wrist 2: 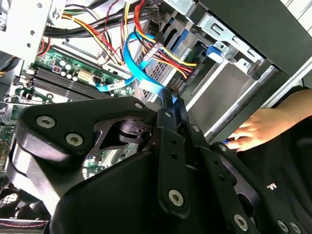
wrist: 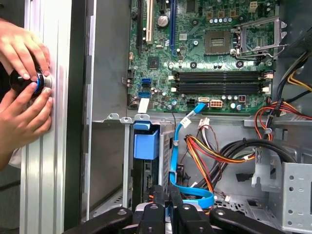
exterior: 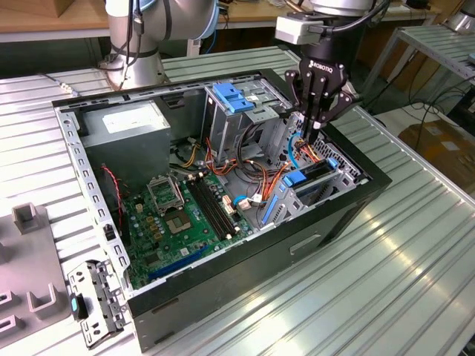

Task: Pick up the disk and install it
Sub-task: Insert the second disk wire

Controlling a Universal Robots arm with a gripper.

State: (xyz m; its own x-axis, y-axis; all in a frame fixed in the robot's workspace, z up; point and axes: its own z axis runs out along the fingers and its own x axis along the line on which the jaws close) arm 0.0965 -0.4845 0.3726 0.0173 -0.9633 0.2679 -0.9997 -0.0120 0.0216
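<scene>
The disk (exterior: 308,179) sits on edge in the lower drive cage at the front of the open PC case (exterior: 223,297), its blue carrier rails showing. In the first wrist view its blue rail end (wrist: 146,144) shows at the mouth of the cage. My gripper (exterior: 307,138) hangs just above that cage with its fingers (wrist 2: 168,109) nearly closed. A flat blue data cable (wrist 2: 130,63) runs right up to the fingertips, and it is pinched between them. The same cable (wrist: 174,156) loops past the fingers (wrist: 157,210).
A person's hands (wrist: 22,102) hold a black knob (wrist: 24,80) on the ribbed table beside the case; one hand (wrist 2: 256,129) is also in the second wrist view. Motherboard (exterior: 185,215), grey power supply (exterior: 130,126), blue-latched upper cage (exterior: 234,96), coloured wire bundle (exterior: 260,174). A loose bracket (exterior: 96,300) lies outside.
</scene>
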